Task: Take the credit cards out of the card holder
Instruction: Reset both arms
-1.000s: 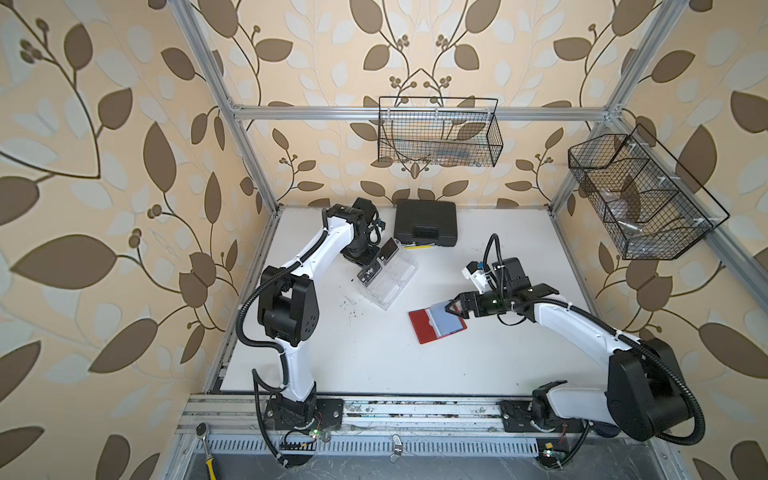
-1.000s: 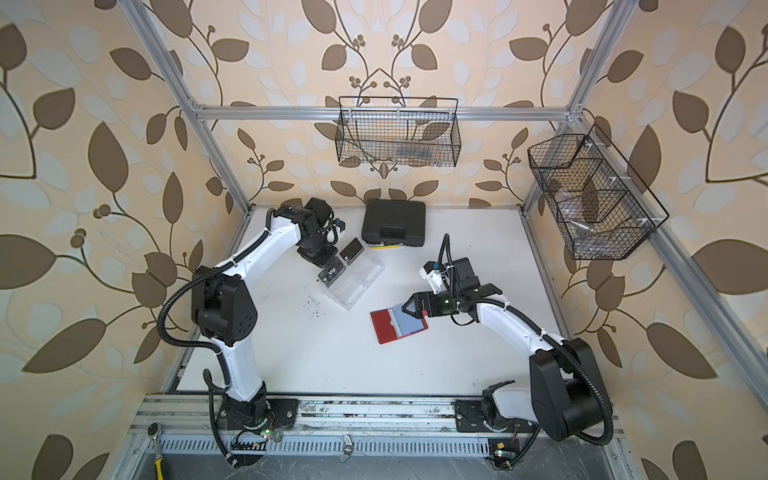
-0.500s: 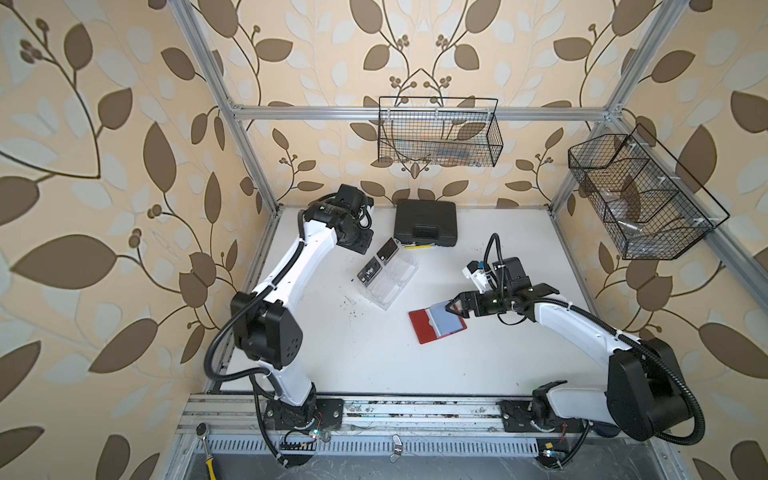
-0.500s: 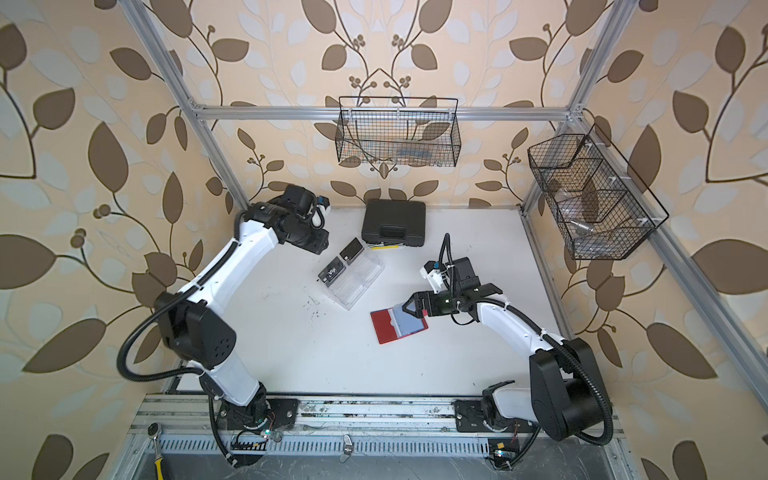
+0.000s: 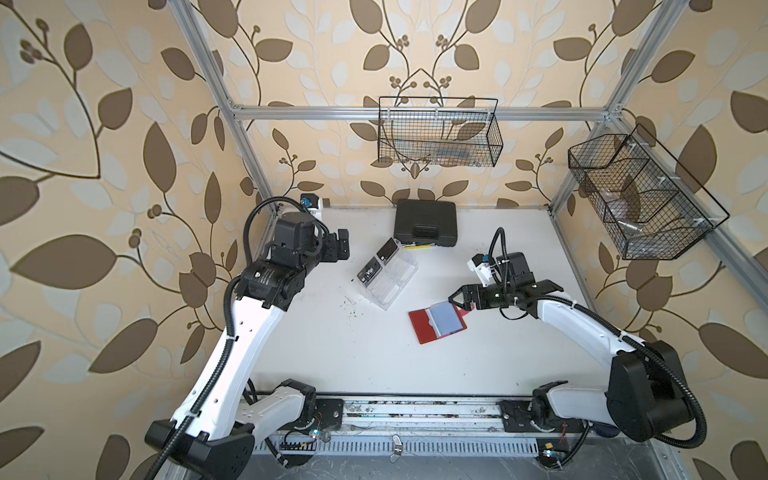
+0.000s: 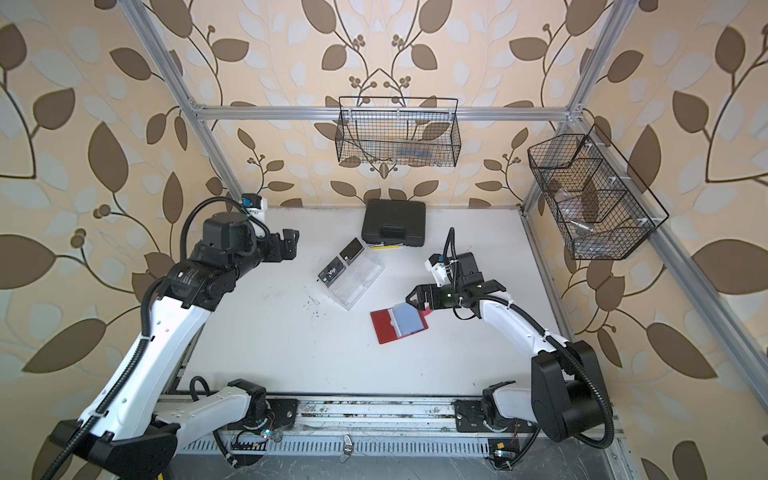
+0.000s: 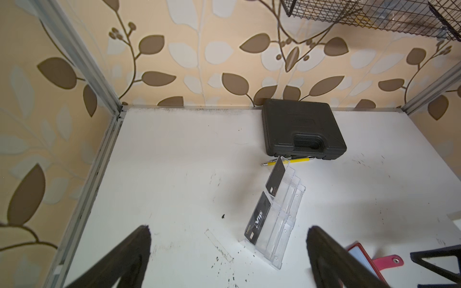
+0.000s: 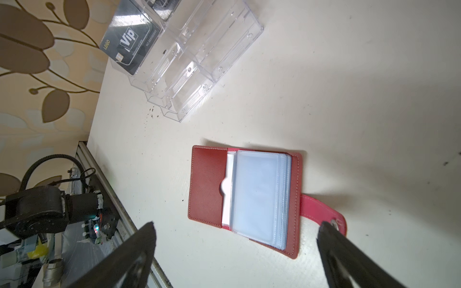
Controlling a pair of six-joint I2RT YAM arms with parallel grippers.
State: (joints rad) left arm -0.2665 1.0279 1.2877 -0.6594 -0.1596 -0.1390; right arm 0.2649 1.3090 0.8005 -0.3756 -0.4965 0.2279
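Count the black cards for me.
2 cards, both standing in the clear tray: one nearer the black case, one beside it, farther off. The red wallet's sleeves may hide more.

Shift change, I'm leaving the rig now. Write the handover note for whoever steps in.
Left gripper: open, empty, apart from the clear tray.
Right gripper: open, empty, at the card holder's strap side.
Done: two credit cards stand in the clear tray.
Card holder lies open on the table; top sleeve shows no black card.
Left: check the remaining sleeves, which cannot be seen into from here.
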